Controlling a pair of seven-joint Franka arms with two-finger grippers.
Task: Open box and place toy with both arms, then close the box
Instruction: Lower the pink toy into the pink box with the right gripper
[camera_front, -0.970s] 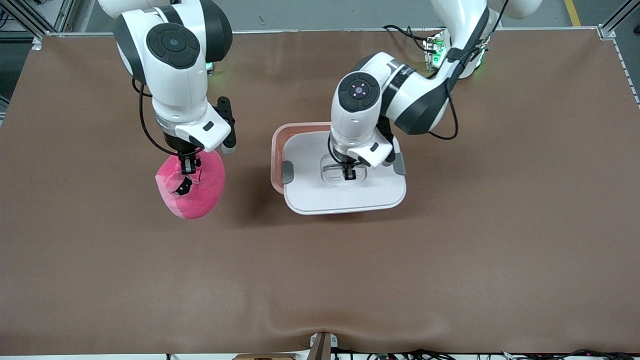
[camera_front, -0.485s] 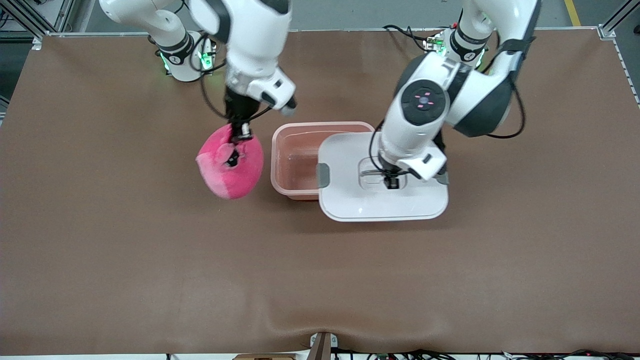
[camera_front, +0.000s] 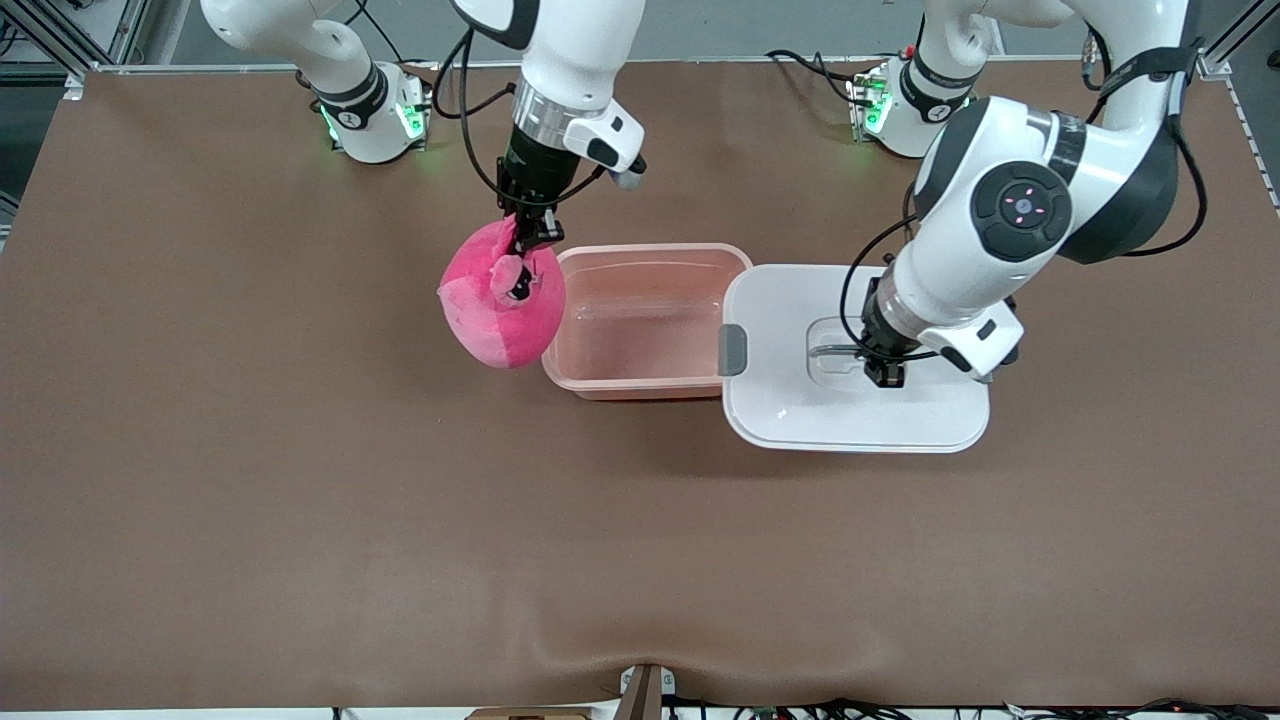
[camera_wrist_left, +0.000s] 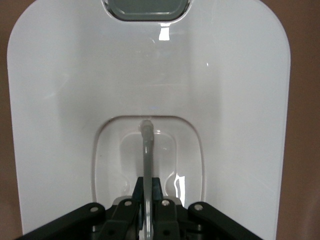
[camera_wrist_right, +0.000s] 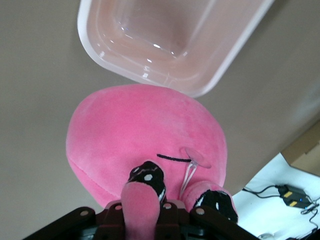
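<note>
The right gripper had pinched the toy, which hung below it just beside the open box. The left gripper was clamped on the lid's handle (lid clear of the box), over the table.

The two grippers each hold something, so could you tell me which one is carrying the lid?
The left gripper, shut on the white lid's centre handle beside the open box. The right gripper holds the pink toy instead.
</note>
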